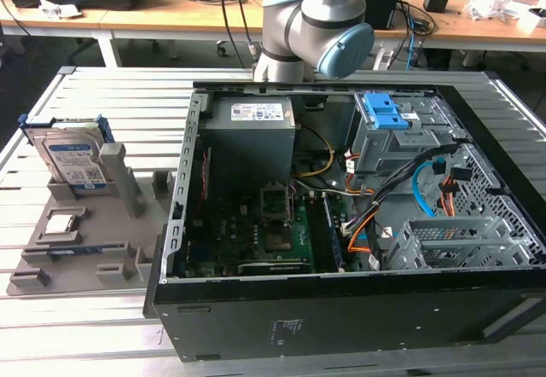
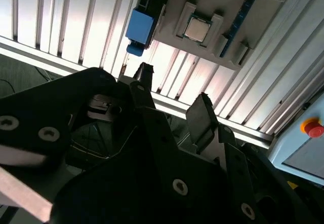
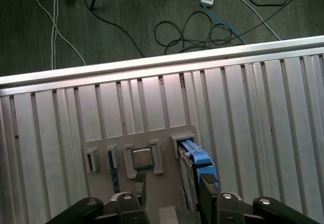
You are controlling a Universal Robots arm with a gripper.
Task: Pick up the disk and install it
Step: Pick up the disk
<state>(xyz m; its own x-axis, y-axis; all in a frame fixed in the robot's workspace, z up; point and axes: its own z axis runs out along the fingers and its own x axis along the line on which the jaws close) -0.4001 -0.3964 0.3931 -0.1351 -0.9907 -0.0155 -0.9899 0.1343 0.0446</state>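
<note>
first wrist view: gripper [image 3: 173, 188] spread wide, nothing held, hovering near holder [image 3: 152, 134]; disk [image 3: 195, 156] upright in holder slot, just beside chip [image 3: 142, 157]; case [image 1: 341, 313] on exterior view's right.

The exterior view looks down at an angle across the open computer case [image 1: 341, 317] and grey holder [image 1: 85, 262]. Both wrist views peer down past the gripper [image 3: 173, 181], seemingly from higher up, sharing that holder.

I see the disk [image 1: 72, 160] standing upright in a grey holder [image 1: 102, 234] on the exterior view's left, beside the open computer case [image 1: 341, 317].
</note>
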